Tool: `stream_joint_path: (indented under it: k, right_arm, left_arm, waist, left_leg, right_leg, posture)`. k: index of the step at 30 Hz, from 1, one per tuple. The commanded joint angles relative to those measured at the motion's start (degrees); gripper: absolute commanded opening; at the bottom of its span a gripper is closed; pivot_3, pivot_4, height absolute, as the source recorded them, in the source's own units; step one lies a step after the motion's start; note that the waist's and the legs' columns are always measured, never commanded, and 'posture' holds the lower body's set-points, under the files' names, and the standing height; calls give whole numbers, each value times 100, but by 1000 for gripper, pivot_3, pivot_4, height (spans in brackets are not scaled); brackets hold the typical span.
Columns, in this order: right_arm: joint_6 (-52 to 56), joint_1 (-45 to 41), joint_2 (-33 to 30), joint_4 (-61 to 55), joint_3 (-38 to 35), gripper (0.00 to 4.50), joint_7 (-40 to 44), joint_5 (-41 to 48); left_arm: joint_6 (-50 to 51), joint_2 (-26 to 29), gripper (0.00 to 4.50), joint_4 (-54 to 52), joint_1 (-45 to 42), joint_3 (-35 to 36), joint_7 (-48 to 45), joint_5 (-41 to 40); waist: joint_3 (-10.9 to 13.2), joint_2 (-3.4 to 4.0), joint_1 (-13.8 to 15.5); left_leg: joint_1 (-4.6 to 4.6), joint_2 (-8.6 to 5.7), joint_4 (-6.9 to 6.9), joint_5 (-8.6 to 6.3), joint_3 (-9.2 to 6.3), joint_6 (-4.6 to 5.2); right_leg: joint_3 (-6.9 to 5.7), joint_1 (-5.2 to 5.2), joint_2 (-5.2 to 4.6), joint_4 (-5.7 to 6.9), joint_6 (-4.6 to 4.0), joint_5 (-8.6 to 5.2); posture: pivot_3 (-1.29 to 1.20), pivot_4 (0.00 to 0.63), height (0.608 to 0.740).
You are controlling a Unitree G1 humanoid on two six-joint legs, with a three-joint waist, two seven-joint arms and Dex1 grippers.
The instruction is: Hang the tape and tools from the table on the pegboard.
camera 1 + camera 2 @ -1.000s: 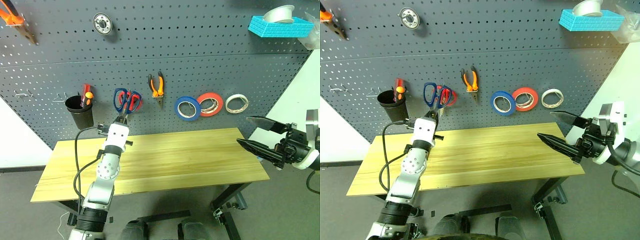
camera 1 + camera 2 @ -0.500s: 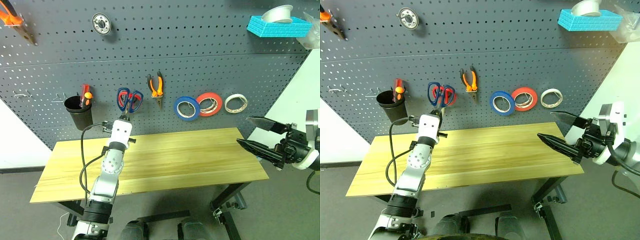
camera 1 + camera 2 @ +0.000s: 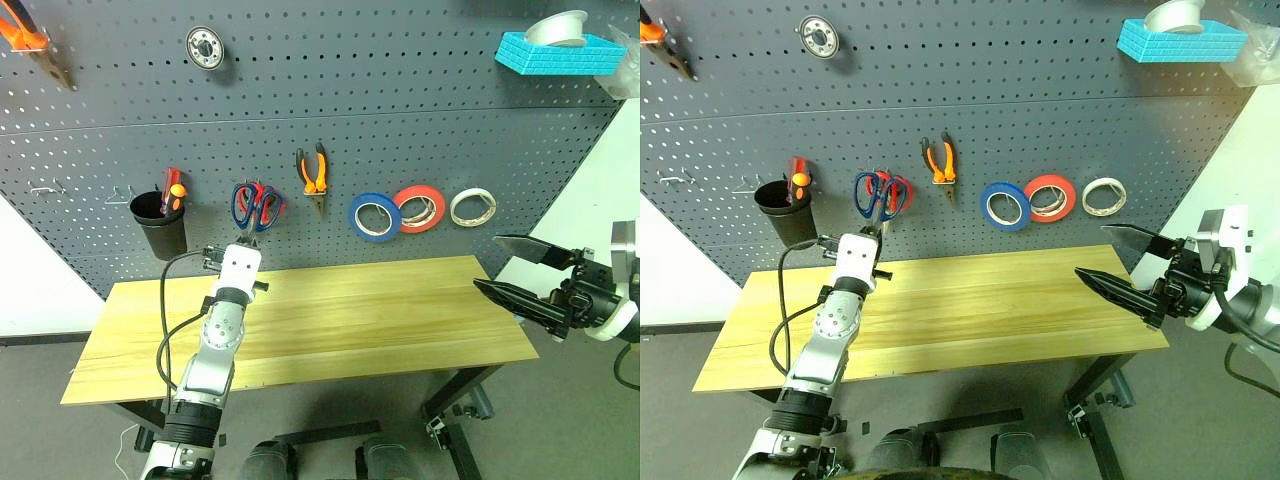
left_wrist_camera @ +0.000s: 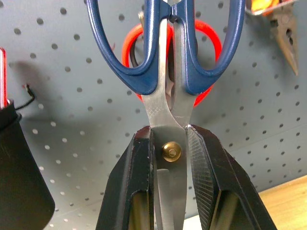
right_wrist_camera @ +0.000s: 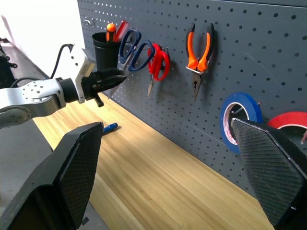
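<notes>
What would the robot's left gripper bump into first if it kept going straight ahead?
Probably the pegboard: the left gripper, shut on the blue-handled scissors, points at it, with red-handled scissors hanging just ahead.

left arm (image 3: 222,335) | shifted right | blue scissors (image 3: 250,204) nearer pegboard (image 3: 400,120)

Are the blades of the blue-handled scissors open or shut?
Shut: on the blue-handled scissors, the two blades lie together, clamped between the left gripper's fingers.
</notes>
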Motion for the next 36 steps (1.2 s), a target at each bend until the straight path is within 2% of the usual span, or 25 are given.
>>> stream_joint_path:
  k: [1, 13, 36]
  right_arm:
    - [-18, -12, -67, -133, -213, 4500, -2, 74]
    - [0, 17, -63, -174, -207, 4500, -24, 97]
    - [17, 42, -85, -193, -183, 4500, -59, 103]
  left_arm:
    - [-125, 18, 703, -17, -136, 74, 50, -16]
    - [-283, -41, 703, 428, -584, 49, 107, -24]
    - [-457, -68, 703, 919, -774, 74, 189, -39]
  waist:
    - [0, 0, -1]
    - [0, 0, -4]
    - [1, -1, -2]
  left_leg:
    - [0, 0, 0, 0, 0, 0]
    - [-1, 0, 8, -3, 0, 5]
    - [-1, 1, 14, -5, -2, 6]
  right_leg:
    - [0, 0, 0, 0, 0, 0]
    - [0, 3, 0, 1, 0, 0]
    - [-1, 5, -2, 3, 0, 0]
  posture:
    - [-201, 11, 717]
    - [-204, 15, 717]
    - [-208, 23, 717]
